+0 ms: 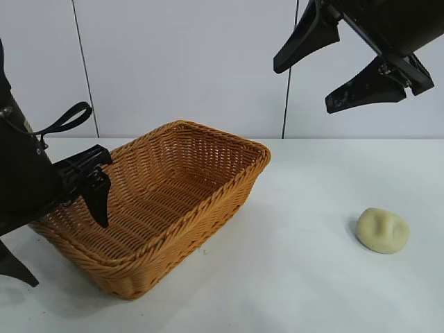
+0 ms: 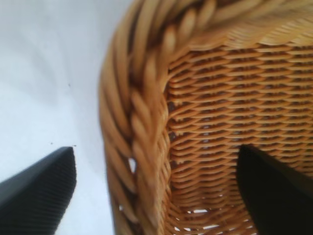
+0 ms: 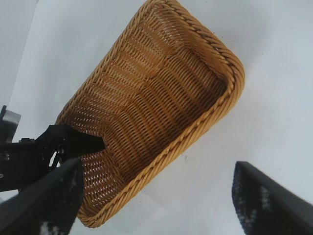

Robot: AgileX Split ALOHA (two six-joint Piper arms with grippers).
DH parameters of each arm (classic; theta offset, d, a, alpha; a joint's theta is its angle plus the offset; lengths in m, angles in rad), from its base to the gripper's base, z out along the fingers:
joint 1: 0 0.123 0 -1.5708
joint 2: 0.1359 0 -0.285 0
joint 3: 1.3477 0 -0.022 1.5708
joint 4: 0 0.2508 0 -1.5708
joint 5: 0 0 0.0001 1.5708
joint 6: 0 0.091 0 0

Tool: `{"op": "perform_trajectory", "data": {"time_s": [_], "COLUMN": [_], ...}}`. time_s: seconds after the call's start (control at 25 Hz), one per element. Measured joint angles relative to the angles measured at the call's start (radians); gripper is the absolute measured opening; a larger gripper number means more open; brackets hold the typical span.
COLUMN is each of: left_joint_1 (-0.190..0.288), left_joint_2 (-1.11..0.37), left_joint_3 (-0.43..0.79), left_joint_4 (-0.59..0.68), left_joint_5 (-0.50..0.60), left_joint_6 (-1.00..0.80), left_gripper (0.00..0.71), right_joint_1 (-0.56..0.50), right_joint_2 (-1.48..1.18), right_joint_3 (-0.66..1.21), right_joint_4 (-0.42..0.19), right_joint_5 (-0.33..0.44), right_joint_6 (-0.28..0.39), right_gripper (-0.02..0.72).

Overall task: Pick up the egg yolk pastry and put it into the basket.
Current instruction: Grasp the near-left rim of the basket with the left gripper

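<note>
Outside, from the camera facing the arms, the basket sat on the white table, and the egg yolk pastry lay on the bare tabletop well apart from the basket, off its right-hand side. The left gripper hung at the basket's left end, fingers spread, holding nothing. The right gripper hovered high above the table, up and to the right of the basket and roughly over the pastry, its fingers also spread and empty.

In the left wrist view, the basket's thick braided rim ran between the two dark fingers, one outside the wicker wall and one inside it, neither visibly pressing on the weave.

In the right wrist view, the whole basket lay open and empty below, with the left gripper at its far end; the pastry was not in sight there.

The pastry looked soft and doughy, its matte surface dented, so it was probably light, easily squashed and not slippery. A gentle pinch across its rounded sides, low near the table, seemed the safest hold.
</note>
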Motion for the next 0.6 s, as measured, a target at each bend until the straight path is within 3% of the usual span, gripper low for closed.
{"op": "perform_trajectory", "data": {"time_s": [0.36,0.44,0.6], "left_joint_1": [0.003,0.003,0.003], "left_joint_2": [0.007,0.007,0.007], "left_joint_3": [0.014,0.014,0.014], "left_joint_4": [-0.003,-0.004,-0.004], "left_joint_5": [-0.027,-0.025,-0.022], "left_joint_6": [0.012,0.019,0.026], "left_gripper": [0.599,0.538,0.263], "right_joint_1": [0.000,0.000,0.000], "right_joint_2": [0.000,0.000,0.000], "right_joint_3": [0.000,0.000,0.000], "right_joint_4": [0.000,-0.001,-0.003], "right_joint_5": [0.002,0.004,0.010], "right_joint_6": [0.000,0.000,0.000], "right_gripper": [0.596,0.596,0.596]}}
